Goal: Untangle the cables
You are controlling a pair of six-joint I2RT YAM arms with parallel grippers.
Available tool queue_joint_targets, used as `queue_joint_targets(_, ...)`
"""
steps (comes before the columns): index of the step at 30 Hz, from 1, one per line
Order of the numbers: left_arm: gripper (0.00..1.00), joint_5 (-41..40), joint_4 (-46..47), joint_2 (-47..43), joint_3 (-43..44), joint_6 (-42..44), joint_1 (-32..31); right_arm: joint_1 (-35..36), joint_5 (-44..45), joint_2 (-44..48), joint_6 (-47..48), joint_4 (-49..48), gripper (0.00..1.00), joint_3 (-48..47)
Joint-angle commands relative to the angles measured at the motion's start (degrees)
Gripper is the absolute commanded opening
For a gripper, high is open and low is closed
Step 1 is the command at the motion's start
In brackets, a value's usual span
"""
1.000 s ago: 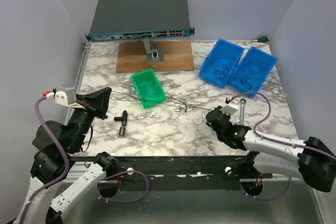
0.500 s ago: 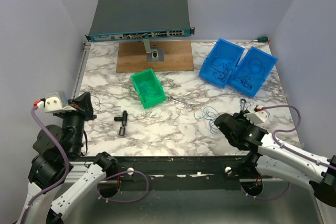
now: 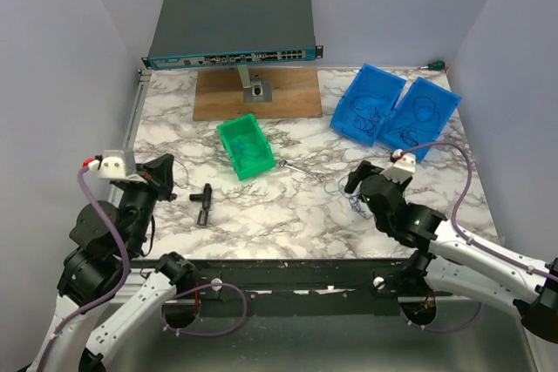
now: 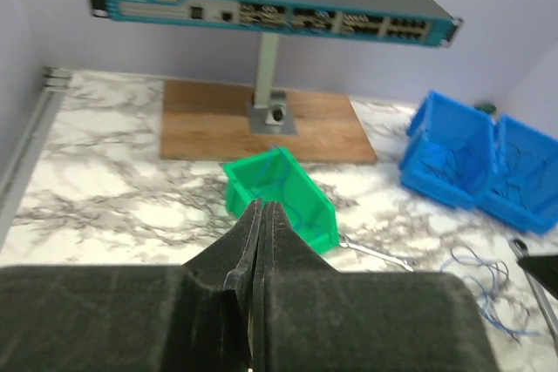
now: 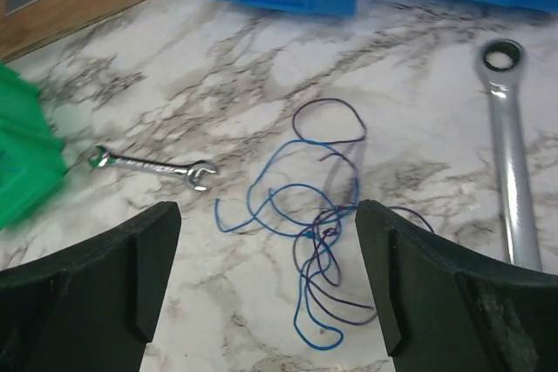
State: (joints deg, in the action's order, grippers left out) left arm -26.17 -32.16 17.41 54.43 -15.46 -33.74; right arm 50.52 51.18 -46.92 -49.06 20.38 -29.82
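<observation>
The cables (image 5: 314, 215) are thin blue and dark wires, most of them lying in a loose tangle of loops on the marble table (image 3: 261, 215). My right gripper (image 5: 268, 224) hovers over them, open, one finger on each side and nothing held. From above, the right gripper (image 3: 356, 182) covers part of the cables (image 3: 334, 189). My left gripper (image 4: 261, 208) is shut with a thin wire hanging from its jaws. It is raised at the table's left side (image 3: 161, 172), pointing toward the green bin (image 4: 279, 198). The other cables (image 4: 484, 289) show far to its right.
A small silver wrench (image 5: 153, 167) lies left of the tangle and a ratchet wrench (image 5: 510, 154) to its right. Two blue bins (image 3: 368, 104) (image 3: 420, 118) holding more wires stand at the back right. A black T-shaped part (image 3: 203, 202), a wooden board (image 3: 261, 93) and a network switch (image 3: 234, 28) are also there.
A second ago a wire was stretched between both grippers. One wire now hangs slack from the left gripper; the rest lie on the table. The right gripper has opened and come back over the tangle; the left arm has come down a little.
</observation>
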Motion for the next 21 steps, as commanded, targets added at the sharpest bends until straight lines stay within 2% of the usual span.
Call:
queue_joint_targets(1,0.0,13.0,1.26,4.11,2.17,-0.2,0.25,-0.16,-14.39,-0.82,18.56,-10.62,0.91,-4.36)
queue_joint_targets(3,0.0,18.03,2.37,5.55,2.18,-0.8,0.19,-0.14,-19.66,-1.59,22.32,-10.33,0.92,-6.94)
queue_joint_targets(6,0.0,25.87,4.68,8.37,1.93,-2.21,0.24,-0.08,-33.24,-1.64,28.81,-12.16,0.92,-8.6)
queue_joint_targets(10,0.0,39.56,8.73,13.73,1.32,-4.7,0.22,-0.07,-51.65,-1.28,32.41,-21.65,0.92,-7.33)
queue_joint_targets(13,0.0,45.77,12.21,18.4,0.87,-7.46,0.14,-0.08,-62.49,-3.37,32.86,-27.18,0.92,-7.65)
queue_joint_targets(16,0.0,51.93,15.35,23.15,0.42,-10.62,-0.63,-0.07,-69.69,-7.62,33.04,-32.76,0.97,-8.66)
queue_joint_targets(21,0.0,52.0,18.4,27.99,-0.26,-11.47,-3.61,0.12,-75.25,-15.3,33.39,-40.41,1.0,-9.69)
